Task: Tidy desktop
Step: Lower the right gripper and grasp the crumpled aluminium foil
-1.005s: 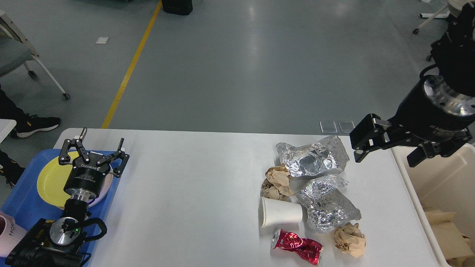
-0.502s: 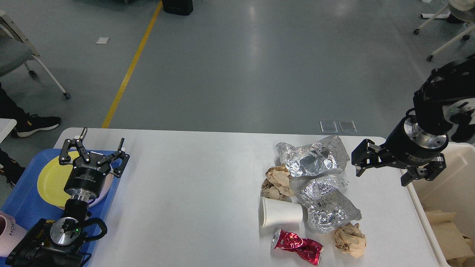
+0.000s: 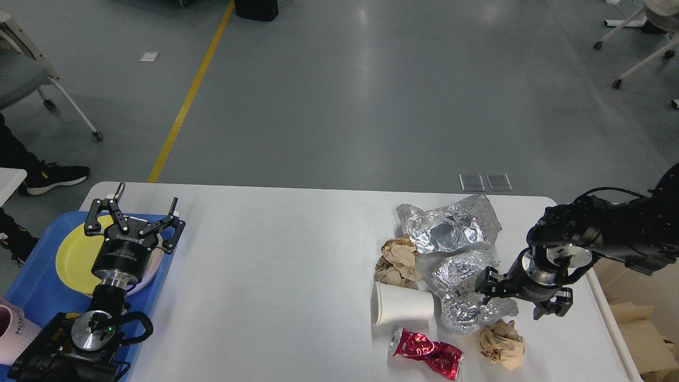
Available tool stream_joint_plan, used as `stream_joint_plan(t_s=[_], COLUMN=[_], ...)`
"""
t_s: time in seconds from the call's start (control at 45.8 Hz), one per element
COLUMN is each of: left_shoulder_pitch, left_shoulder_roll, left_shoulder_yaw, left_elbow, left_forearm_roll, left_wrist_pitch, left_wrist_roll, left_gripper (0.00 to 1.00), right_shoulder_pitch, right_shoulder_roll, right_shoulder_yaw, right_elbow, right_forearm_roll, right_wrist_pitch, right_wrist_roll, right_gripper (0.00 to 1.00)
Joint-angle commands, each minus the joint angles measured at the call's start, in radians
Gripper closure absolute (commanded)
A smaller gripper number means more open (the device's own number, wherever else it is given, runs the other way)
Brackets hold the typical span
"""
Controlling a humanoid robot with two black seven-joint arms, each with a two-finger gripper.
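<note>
The white desktop (image 3: pixel 276 276) carries a heap of litter at its right. In the heap are two crumpled foil bags (image 3: pixel 448 228) (image 3: pixel 459 305), a brown paper wad (image 3: pixel 395 260), a white paper cup (image 3: pixel 400 303) on its side, a crushed red can (image 3: pixel 424 353) and a brown paper ball (image 3: pixel 501 344). My right gripper (image 3: pixel 518 300) is open and low over the right edge of the lower foil bag, just above the paper ball, with nothing in it. My left gripper (image 3: pixel 135 215) stands open and empty above a yellow plate (image 3: pixel 71 254).
A blue tray (image 3: pixel 32 281) at the left edge holds the yellow plate and a pink cup (image 3: pixel 13 334). A cream bin (image 3: pixel 644 329) with brown paper in it stands off the table's right edge. A chair leg and a person's shoe are on the floor at the far left.
My right arm has come down and to the left, from high over the bin to just above the lower foil bag. The left arm and the litter have not moved.
</note>
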Motion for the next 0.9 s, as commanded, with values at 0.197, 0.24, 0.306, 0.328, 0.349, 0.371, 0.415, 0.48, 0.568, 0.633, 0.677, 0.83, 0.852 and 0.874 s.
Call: stream_joint_plan(t_s=[0.197,0.24,0.306,0.328,0.349,0.371,0.415,0.48,0.568,0.633,0.677,0.83,0.852,0.874], left_shoulder_pitch=[-0.001,0.001,0.001,0.001,-0.001,0.001,0.001,0.001,-0.001,0.001,-0.001,-0.001,-0.001,-0.001], left_shoulder_roll=[0.0,0.0,0.0,0.0,0.0,0.0,0.0,0.0,0.0,0.0,0.0,0.0,0.0,0.0], left_shoulder_yaw=[0.0,0.0,0.0,0.0,0.0,0.0,0.0,0.0,0.0,0.0,0.0,0.0,0.0,0.0], left_elbow=[0.0,0.0,0.0,0.0,0.0,0.0,0.0,0.0,0.0,0.0,0.0,0.0,0.0,0.0], left_forearm_roll=[0.0,0.0,0.0,0.0,0.0,0.0,0.0,0.0,0.0,0.0,0.0,0.0,0.0,0.0], left_wrist_pitch=[0.0,0.0,0.0,0.0,0.0,0.0,0.0,0.0,0.0,0.0,0.0,0.0,0.0,0.0], left_wrist_roll=[0.0,0.0,0.0,0.0,0.0,0.0,0.0,0.0,0.0,0.0,0.0,0.0,0.0,0.0], left_gripper=[0.03,0.03,0.03,0.03,0.03,0.03,0.03,0.03,0.03,0.03,0.03,0.03,0.03,0.03], right_shoulder_pitch=[-0.13,-0.135,-0.135,-0.135,-0.133,-0.133,-0.13,-0.13,-0.129,-0.127,-0.124,-0.118,-0.118,-0.118], right_shoulder_roll=[0.033,0.034,0.034,0.034,0.034,0.033,0.033,0.034,0.036,0.037,0.039,0.062,0.063,0.065], right_shoulder_yaw=[0.008,0.008,0.009,0.009,0.009,0.009,0.008,0.006,0.005,0.005,0.006,0.021,0.025,0.031], right_elbow=[-0.077,-0.077,-0.077,-0.077,-0.077,-0.077,-0.077,-0.078,-0.092,-0.101,-0.103,-0.097,-0.098,-0.097], right_forearm_roll=[0.005,0.005,0.005,0.005,0.005,0.003,0.0,-0.009,-0.033,-0.081,-0.121,-0.225,-0.241,-0.257], right_wrist_pitch=[-0.199,-0.214,-0.237,-0.245,-0.253,-0.259,-0.269,-0.285,-0.296,-0.296,-0.296,-0.296,-0.296,-0.296], right_wrist_roll=[0.0,0.0,0.0,0.0,0.0,0.0,0.0,0.001,0.003,0.006,0.009,0.014,0.014,0.014], right_gripper=[0.0,0.0,0.01,0.01,0.01,0.01,0.02,0.02,0.02,0.02,0.02,0.03,0.03,0.03])
